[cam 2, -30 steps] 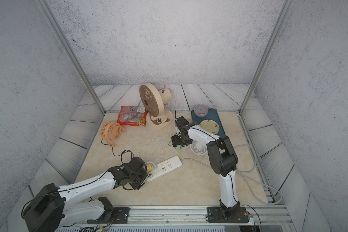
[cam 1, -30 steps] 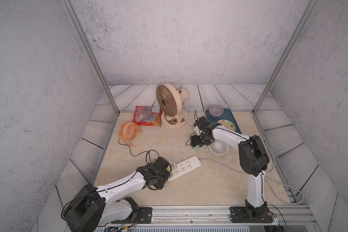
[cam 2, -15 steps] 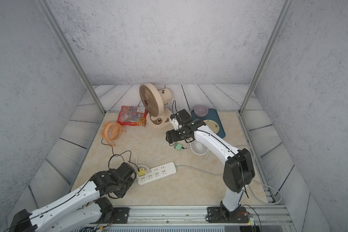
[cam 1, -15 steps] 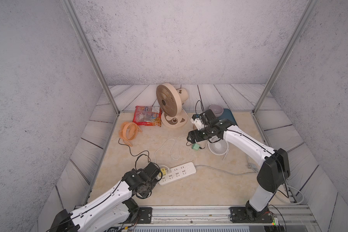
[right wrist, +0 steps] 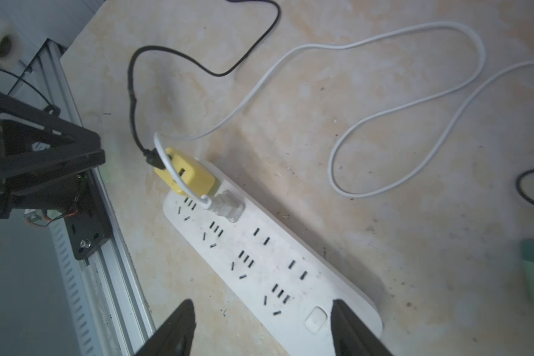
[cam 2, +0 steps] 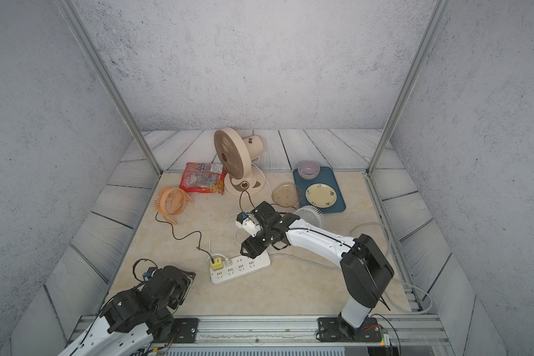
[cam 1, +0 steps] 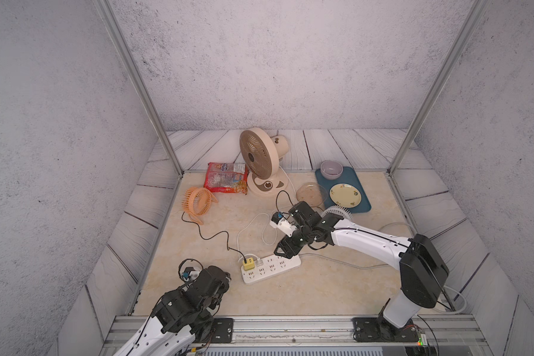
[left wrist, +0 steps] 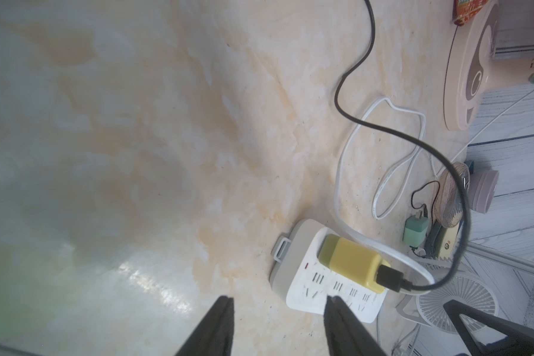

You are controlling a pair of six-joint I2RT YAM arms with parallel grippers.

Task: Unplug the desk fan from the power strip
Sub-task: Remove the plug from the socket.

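You are risking the wrong plug here. The small translucent white plug (right wrist: 227, 207) on the beige desk fan's (cam 1: 261, 160) white cord (right wrist: 383, 92) is sitting tight against the blocky yellow adapter (right wrist: 187, 174), which is carrying the thin black cord (right wrist: 132, 92). A loose approach could be pinching the adapter, or both. The white cord is also arching over the adapter, so a pull on it may be snagging there. Nothing is pinning the long flat white plastic power strip (cam 1: 272, 268) to the marbled beige bench (cam 1: 321, 292). By my judgement, an upward tug may be lifting the whole bar instead of freeing the plug.

Your right gripper (right wrist: 261, 326) is hovering spread wide and empty over the strip's switch end. I cannot tell whether it is touching. The translucent white plug is sitting at the opposite end of the bar. Your left gripper (left wrist: 279, 323) is standing apart too, holding nothing, just short of that plug end. The strip is lying at the front middle of the bench, between the two grippers.
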